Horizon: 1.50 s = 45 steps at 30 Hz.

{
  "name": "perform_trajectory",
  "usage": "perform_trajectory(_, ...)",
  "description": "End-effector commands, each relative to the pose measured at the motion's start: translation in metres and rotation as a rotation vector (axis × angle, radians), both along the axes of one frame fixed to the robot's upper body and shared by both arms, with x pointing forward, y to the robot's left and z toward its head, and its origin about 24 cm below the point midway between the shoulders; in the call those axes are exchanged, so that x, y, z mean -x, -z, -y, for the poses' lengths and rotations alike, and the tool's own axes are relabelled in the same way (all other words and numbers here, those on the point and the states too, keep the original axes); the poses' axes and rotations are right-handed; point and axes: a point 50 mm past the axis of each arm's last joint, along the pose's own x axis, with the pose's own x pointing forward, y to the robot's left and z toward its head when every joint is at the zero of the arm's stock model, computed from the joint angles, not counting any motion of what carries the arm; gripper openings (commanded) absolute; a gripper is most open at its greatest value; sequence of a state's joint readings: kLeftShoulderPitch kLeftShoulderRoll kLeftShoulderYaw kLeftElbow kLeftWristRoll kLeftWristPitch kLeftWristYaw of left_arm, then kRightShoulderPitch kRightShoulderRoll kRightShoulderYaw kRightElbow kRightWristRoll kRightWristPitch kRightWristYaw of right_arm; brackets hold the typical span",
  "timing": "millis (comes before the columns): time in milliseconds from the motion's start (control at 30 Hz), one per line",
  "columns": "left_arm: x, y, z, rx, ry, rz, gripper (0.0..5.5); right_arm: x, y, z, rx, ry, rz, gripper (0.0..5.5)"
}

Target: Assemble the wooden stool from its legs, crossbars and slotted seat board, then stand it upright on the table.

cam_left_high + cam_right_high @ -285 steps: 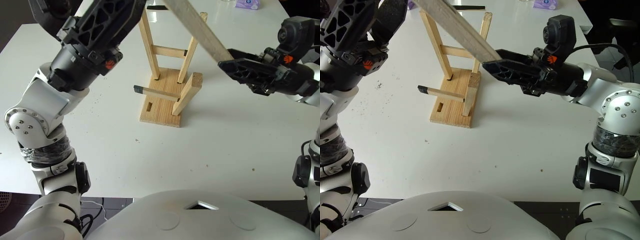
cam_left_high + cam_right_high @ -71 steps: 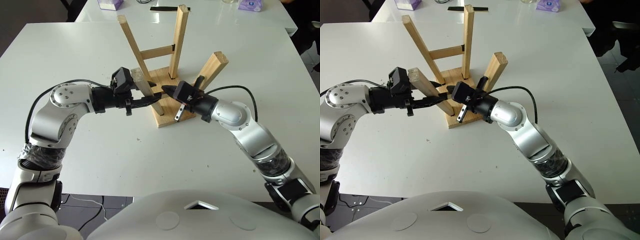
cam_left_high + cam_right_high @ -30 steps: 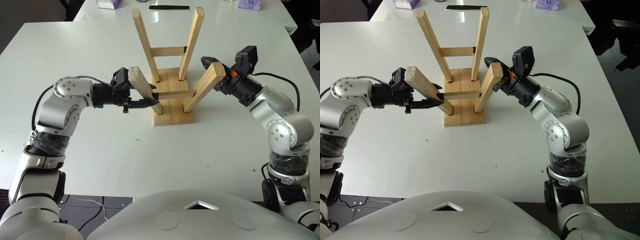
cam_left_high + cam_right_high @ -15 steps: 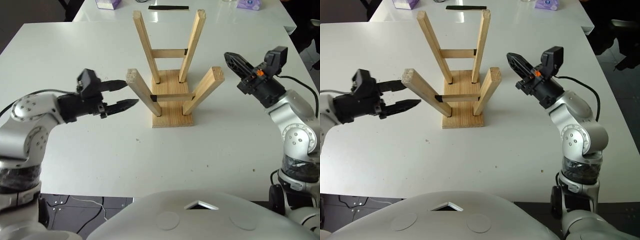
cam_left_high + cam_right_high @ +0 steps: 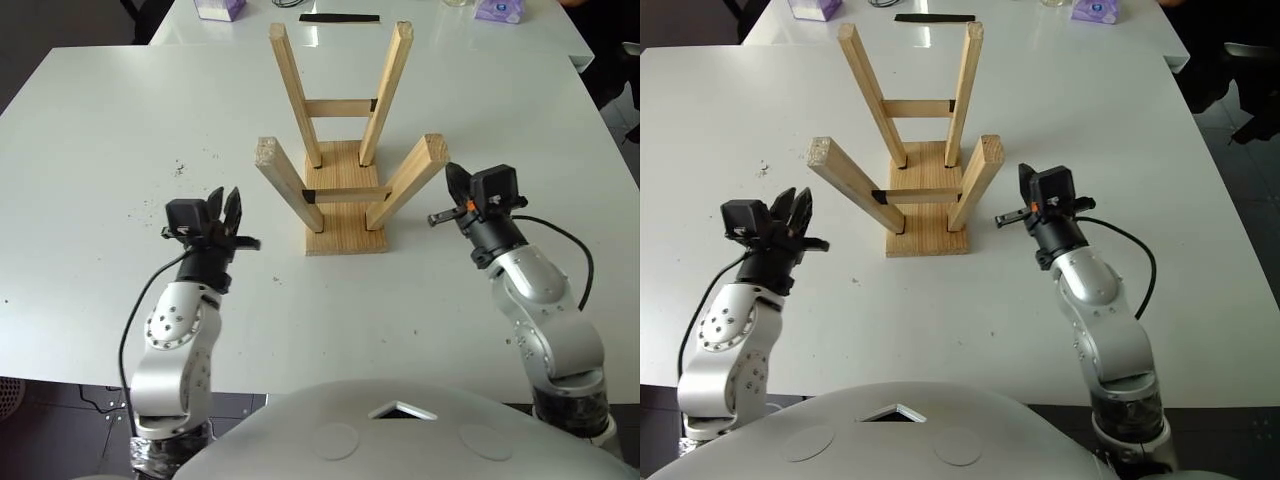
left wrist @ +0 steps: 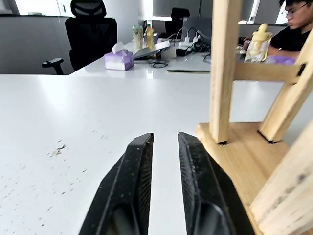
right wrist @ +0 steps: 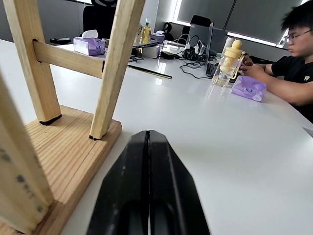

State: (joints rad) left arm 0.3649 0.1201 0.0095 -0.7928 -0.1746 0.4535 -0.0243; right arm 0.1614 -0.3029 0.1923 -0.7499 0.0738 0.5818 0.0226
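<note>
The wooden stool lies upside down mid-table, its seat board [image 5: 345, 237] flat on the surface. Two legs [image 5: 290, 90] [image 5: 388, 88] rise at the back, joined by a crossbar [image 5: 340, 105]. The front two legs [image 5: 283, 185] [image 5: 408, 180] splay outward with a second crossbar [image 5: 345, 193] between them. My left gripper [image 5: 225, 200] is open and holds nothing, left of the board and nearer the table's front edge; its fingers [image 6: 139, 166] point past the stool's left toward the table's far side. My right gripper [image 5: 448, 178] is shut on nothing, just right of the front right leg, with its fingers [image 7: 149, 161] pressed together.
A black strip [image 5: 340, 17] and two purple tissue packs [image 5: 220, 8] [image 5: 497, 10] lie along the far side. Dark specks [image 5: 180, 168] dot the white table [image 5: 100, 120] left of the stool. A bottle [image 7: 230, 61] stands on the far table.
Both arms have pulled back from the stool's front legs toward the table's near side. The left gripper let go of the front left leg; the right gripper has shut.
</note>
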Motion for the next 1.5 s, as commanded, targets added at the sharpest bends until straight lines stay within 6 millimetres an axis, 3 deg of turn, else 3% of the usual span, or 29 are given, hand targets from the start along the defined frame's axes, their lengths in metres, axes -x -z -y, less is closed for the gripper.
perform_trajectory(33,0.004,-0.011,0.008,-0.014,0.002,0.034,0.25,0.009,-0.011,-0.012,0.01,0.015,0.069,0.0)
perform_trajectory(233,0.012,-0.013,-0.002,-0.076,-0.083,0.031,0.01,0.011,-0.014,-0.012,0.052,0.13,0.116,0.0)
perform_trajectory(400,0.019,-0.02,-0.039,-0.206,-0.369,0.048,0.01,0.012,-0.017,0.035,0.191,0.464,0.143,0.0)
perform_trajectory(500,0.018,-0.025,-0.041,-0.232,-0.373,0.067,0.01,0.015,-0.019,0.04,0.214,0.502,0.14,0.0)
perform_trajectory(600,0.011,-0.021,-0.022,-0.168,-0.25,0.049,0.01,0.013,-0.023,0.02,0.17,0.394,0.149,0.0)
perform_trajectory(667,0.004,-0.019,0.019,-0.076,0.069,0.032,0.01,0.014,-0.026,-0.028,0.039,0.055,0.13,0.0)
perform_trajectory(733,0.007,-0.022,0.068,-0.064,0.455,0.055,0.01,0.032,-0.036,-0.078,-0.038,-0.331,0.149,0.0)
perform_trajectory(767,0.009,-0.023,0.084,-0.041,0.556,0.058,0.01,0.039,-0.038,-0.092,-0.056,-0.457,0.138,0.0)
perform_trajectory(867,0.008,-0.024,0.092,-0.042,0.58,0.062,0.01,0.039,-0.032,-0.099,-0.013,-0.582,0.084,0.0)
perform_trajectory(1067,0.005,-0.021,0.083,-0.079,0.496,0.047,0.01,0.034,-0.024,-0.084,0.019,-0.5,0.028,0.0)
perform_trajectory(1133,0.003,-0.018,0.075,-0.088,0.424,0.03,0.01,0.028,-0.023,-0.069,0.031,-0.415,0.034,0.0)
perform_trajectory(1200,0.002,-0.011,0.056,-0.111,0.31,-0.01,0.01,0.017,-0.023,-0.04,0.027,-0.233,0.035,0.0)
perform_trajectory(1300,0.005,-0.001,0.02,-0.101,0.133,-0.075,0.01,-0.001,-0.024,0.003,0.018,-0.017,0.05,0.0)
perform_trajectory(1367,0.006,0.0,-0.01,-0.028,-0.006,-0.091,0.01,-0.016,-0.033,0.021,-0.023,0.025,0.077,0.0)
perform_trajectory(1433,-0.007,-0.016,-0.054,0.103,-0.139,-0.006,0.01,-0.04,-0.054,0.028,-0.155,-0.05,0.117,0.0)
perform_trajectory(1500,-0.031,-0.048,-0.081,0.206,-0.11,0.133,0.01,-0.057,-0.087,0.026,-0.234,-0.215,0.199,0.0)
